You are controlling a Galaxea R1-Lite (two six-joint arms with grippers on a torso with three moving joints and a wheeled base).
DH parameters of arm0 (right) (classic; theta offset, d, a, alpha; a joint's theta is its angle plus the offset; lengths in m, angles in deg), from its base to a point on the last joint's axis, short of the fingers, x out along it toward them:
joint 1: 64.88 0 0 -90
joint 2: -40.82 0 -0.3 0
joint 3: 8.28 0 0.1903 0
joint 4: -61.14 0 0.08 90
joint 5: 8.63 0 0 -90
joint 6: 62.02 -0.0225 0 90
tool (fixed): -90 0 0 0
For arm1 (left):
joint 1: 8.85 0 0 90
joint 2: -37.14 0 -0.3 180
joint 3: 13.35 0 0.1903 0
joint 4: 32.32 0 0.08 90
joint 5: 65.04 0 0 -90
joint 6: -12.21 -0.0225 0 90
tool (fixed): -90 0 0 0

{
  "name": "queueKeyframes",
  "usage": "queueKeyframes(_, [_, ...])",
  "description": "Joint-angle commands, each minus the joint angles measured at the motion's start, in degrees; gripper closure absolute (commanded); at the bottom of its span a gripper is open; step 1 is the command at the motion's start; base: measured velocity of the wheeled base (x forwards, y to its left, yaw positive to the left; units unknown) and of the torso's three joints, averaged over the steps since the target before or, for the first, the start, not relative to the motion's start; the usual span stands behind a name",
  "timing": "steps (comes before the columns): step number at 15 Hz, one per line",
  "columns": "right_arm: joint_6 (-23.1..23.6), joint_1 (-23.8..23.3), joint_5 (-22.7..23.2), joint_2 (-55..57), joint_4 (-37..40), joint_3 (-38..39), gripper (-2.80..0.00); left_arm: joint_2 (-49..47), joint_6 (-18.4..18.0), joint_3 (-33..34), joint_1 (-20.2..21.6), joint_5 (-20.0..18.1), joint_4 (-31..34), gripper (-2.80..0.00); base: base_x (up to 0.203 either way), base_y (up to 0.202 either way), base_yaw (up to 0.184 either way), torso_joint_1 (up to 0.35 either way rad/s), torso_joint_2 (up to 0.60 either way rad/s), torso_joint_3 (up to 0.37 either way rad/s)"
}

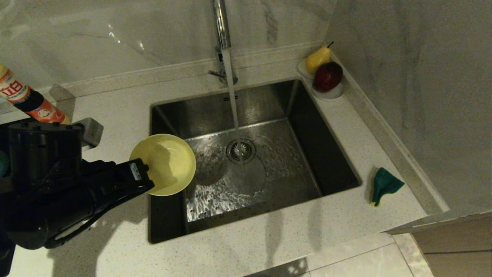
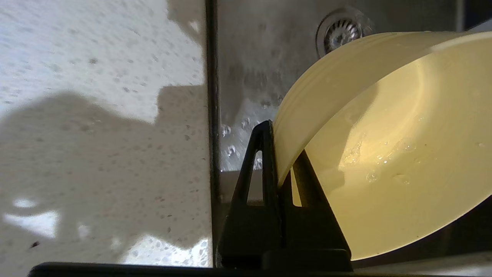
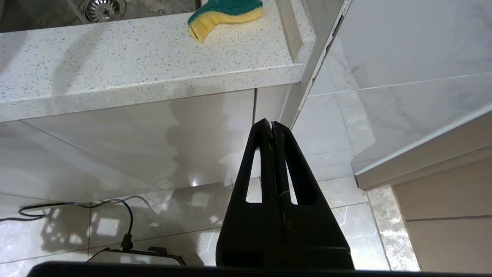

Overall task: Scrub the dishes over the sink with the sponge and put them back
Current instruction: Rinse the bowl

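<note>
The left pincer (image 1: pixel 144 175) grips the yellow bowl (image 1: pixel 167 163) over the sink (image 1: pixel 326 154); water runs from the tap (image 1: pixel 222 27). The sponge (image 1: pixel 384 184) lies on the tabletop (image 1: pixel 269 238). The right pincer (image 3: pixel 272 125), clenched empty, hangs below the tabletop's edge.

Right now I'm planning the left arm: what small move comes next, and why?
Probably carry the yellow bowl further into the sink, toward the running water. The left claw pinches its wet rim at the sink edge, and the sponge lies put down beside the basin.

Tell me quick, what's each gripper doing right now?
Left gripper: jaws closed on the yellow bowl's rim, at the sink's left edge.
Right gripper: jaws closed, holding nothing, down below the counter.
</note>
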Motion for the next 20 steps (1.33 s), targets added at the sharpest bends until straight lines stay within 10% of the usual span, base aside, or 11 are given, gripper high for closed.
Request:
queueKeyframes(1, [-0.37,-0.04,-0.04,-0.67,0.11,0.34,0.0,-3.46,0.27,-0.65,-0.04,-0.02,-0.12,0.0,0.0,0.0,0.0,0.0,0.0,0.0])
queueKeyframes(7, [-13.55,-0.04,-2.91,-0.75,1.41,0.41,0.0,-12.62,0.6,-8.98,-0.55,-0.9,-0.04,0.0,0.0,0.0,0.0,0.0,0.0,0.0])
queueKeyframes(12, [6.53,-0.04,-1.4,-0.73,3.89,0.2,0.0,-14.01,0.74,-10.35,-0.92,-0.92,-0.12,0.0,0.0,0.0,0.0,0.0,0.0,0.0])
queueKeyframes(20, [0.58,-0.04,-2.22,-0.73,3.69,0.42,0.0,-24.5,5.47,-22.18,-3.25,-0.93,1.3,0.0,0.0,0.0,0.0,0.0,0.0,0.0])
